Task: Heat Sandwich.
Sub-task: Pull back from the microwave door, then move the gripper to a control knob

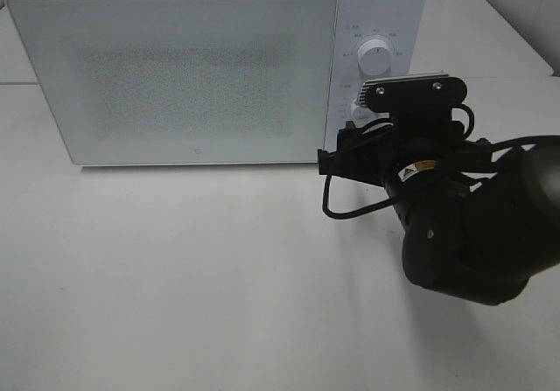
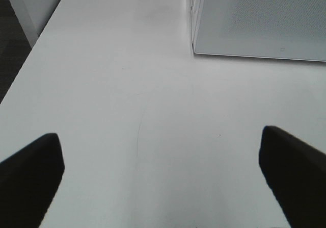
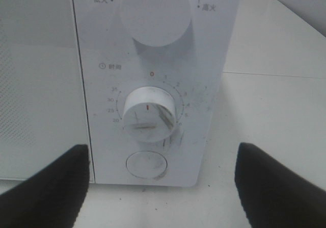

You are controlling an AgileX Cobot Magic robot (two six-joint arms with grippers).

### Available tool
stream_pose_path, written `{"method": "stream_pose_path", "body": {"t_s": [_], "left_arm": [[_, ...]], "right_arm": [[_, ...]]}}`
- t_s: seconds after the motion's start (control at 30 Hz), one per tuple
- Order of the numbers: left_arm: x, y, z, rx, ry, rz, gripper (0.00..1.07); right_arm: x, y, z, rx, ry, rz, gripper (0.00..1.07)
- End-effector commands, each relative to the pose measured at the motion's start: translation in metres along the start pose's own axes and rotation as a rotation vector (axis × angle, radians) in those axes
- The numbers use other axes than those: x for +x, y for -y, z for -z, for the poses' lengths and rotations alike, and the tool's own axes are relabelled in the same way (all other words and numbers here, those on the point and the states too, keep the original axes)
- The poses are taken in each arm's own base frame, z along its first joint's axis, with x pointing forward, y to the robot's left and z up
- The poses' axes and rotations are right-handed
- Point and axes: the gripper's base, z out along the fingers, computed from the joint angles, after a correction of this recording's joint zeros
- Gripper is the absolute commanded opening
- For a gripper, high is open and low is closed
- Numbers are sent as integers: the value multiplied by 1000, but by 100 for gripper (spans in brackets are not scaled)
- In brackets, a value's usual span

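The sandwich is out of view in every frame. A white microwave (image 1: 201, 67) stands at the back of the table with its door shut. My right arm (image 1: 437, 207) reaches toward its control panel. My right gripper (image 3: 163, 149) is open, a short way in front of the timer dial (image 3: 150, 114) and the round door button (image 3: 146, 165), with nothing between its fingers. The power dial (image 3: 155, 11) sits above them. Over bare table, my left gripper (image 2: 159, 136) is open and empty, with the microwave's lower corner (image 2: 196, 49) ahead of it.
The white table (image 1: 175, 277) stretches in front of the microwave. Its edge (image 2: 20, 70) drops off to a dark floor beside the left gripper. A second table surface (image 3: 275, 49) lies beyond the microwave's right side.
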Motion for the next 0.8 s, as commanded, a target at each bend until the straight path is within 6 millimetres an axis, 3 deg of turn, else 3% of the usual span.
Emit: {"method": "stream_pose_path", "body": {"t_s": [0.03, 0.43, 0.8], "left_arm": [[2, 1, 2, 5, 24, 5, 100], [2, 1, 2, 5, 24, 5, 100], [2, 1, 2, 5, 24, 5, 100]], "right_arm": [[-2, -3, -9, -16, 2, -13, 76], [-3, -5, -42, -23, -14, -21, 76], [-9, -3, -60, -13, -1, -38, 76]]}}
